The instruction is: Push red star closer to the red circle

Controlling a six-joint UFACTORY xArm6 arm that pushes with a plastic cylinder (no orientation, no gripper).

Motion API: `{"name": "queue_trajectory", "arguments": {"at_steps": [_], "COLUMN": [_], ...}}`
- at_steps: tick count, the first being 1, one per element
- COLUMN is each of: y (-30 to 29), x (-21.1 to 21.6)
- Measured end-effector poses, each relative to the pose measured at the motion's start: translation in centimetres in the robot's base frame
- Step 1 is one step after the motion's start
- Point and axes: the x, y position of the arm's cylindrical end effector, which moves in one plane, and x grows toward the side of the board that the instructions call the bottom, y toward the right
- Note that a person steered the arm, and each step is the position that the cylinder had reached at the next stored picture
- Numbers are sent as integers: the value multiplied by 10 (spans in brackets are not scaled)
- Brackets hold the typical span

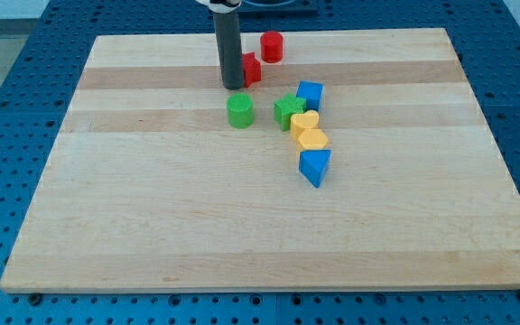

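Note:
The red circle [272,46] is a short red cylinder near the top of the board, right of centre. The red star [252,69] lies just below and left of it, partly hidden by my rod. My tip [233,86] rests on the board against the red star's left side. A small gap separates the star from the circle.
A green cylinder [240,111] sits below my tip. To its right are a green star [288,111], a blue cube [310,94], a yellow heart [304,123], a yellow hexagon [312,139] and a blue triangle [315,166], clustered. The wooden board [152,226] lies on a blue perforated table.

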Motion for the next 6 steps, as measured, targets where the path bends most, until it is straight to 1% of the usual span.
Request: {"name": "queue_trajectory", "arguments": {"at_steps": [1,5,6], "y": [8,8,8], "x": [-7,-56,-60]}}
